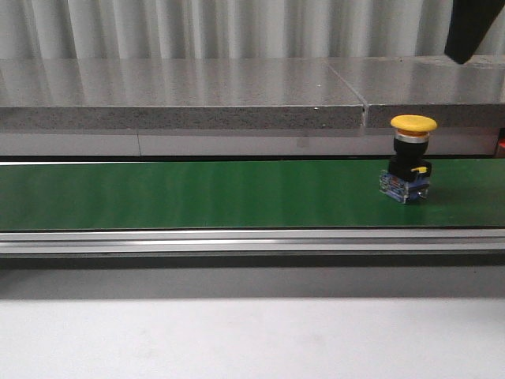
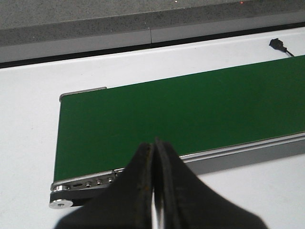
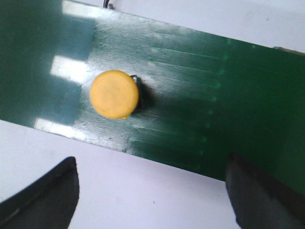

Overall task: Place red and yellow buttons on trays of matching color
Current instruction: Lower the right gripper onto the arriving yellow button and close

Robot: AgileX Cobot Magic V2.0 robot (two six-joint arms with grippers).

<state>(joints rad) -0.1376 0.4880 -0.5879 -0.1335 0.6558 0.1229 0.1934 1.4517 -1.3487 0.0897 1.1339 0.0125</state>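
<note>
Button [image 3: 115, 94] below open R pincer [image 3: 152, 191]

the green belt [image 1: 197, 193] runs off both sides of the front view, so neither end of it shows there. above the belt at the far right, a dark shape [image 1: 473, 28] is cut by the top edge and cannot be identified. in the right wrist view the yellow button [image 3: 115, 94] is blurred, and its cap hides nearly all of the body beneath (only a dark sliver shows beside it). the right gripper [image 3: 152, 191] shows only two finger stubs, cut by the lower edge. the left gripper [image 2: 154, 191] is likewise cropped at the frame's lower edge. a small black object [image 2: 279, 45] beyond the belt is too small to tell.
</note>
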